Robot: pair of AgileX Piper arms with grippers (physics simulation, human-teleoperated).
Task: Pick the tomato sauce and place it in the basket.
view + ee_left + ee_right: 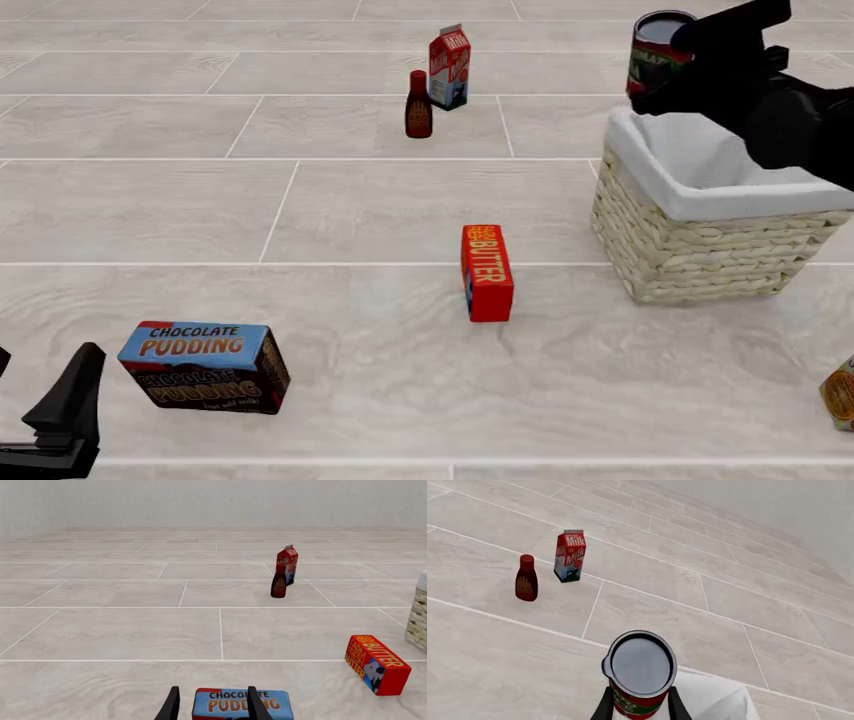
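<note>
Our right gripper (640, 707) is clenched on the tomato sauce (639, 672), its two fingers pressing the can's sides just below the top. In the front view the can (658, 50) hangs upright in the air above the far left corner of the basket (694, 245), which stands toward the table's right edge, and the white lining shows directly beneath the can in the right wrist view. The can looks to sit only just inside the rim, so we judge it wise to carry it a little further toward the basket's middle, lower it into the lining, and only then let go, keeping it upright so it does not catch the folded cloth. The brown bottle (419, 104) and milk carton (450, 67) stand close together, toward the far edge. Our left gripper (213, 707) idles near the near left corner, fingers spread and holding nothing, with the chocolate pudding box (243, 703) just beyond its fingers.
</note>
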